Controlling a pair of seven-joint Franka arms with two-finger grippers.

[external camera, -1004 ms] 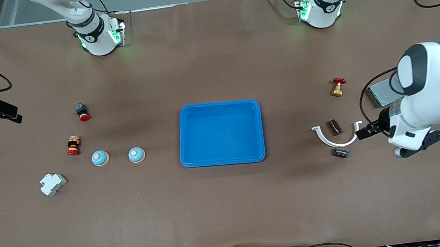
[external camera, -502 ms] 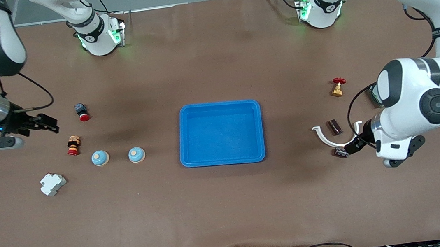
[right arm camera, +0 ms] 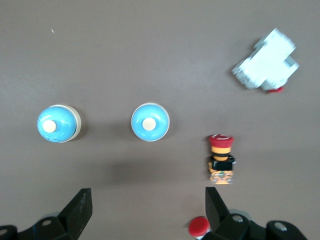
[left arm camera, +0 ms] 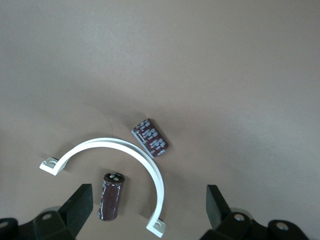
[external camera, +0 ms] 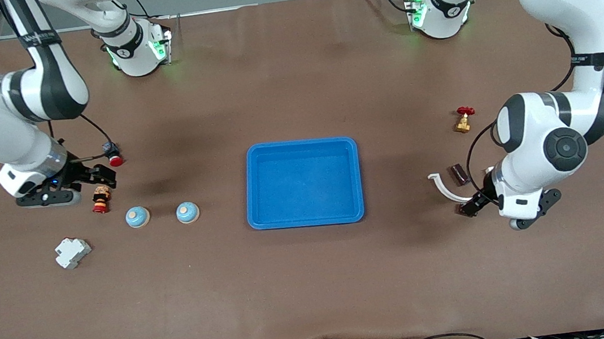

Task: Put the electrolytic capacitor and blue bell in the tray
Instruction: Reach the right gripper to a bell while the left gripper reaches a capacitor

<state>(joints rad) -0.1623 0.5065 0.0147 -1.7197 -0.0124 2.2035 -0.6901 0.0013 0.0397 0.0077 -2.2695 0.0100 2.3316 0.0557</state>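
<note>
The left pincer (external camera: 468, 208), fingers spread and empty, hangs over two capacitors (left arm camera: 111, 196) (left arm camera: 150, 137) and a white clip (left arm camera: 122, 150) at the left arm's end of the bench (external camera: 316, 293). One capacitor lies inside the clip's arc, the other just outside, nearly touching it. A descent there could snag the clip, or nudge a capacitor so it rolls away.

The right pincer (external camera: 104, 178), also spread and empty, hovers by a red button switch (external camera: 101, 200), near two blue bells (external camera: 137, 216) (external camera: 187, 212). The bells' domes look slick; an off-centre pinch may squirt one sideways. The tray (external camera: 308, 221) sits mid-bench, holding nothing.
</note>
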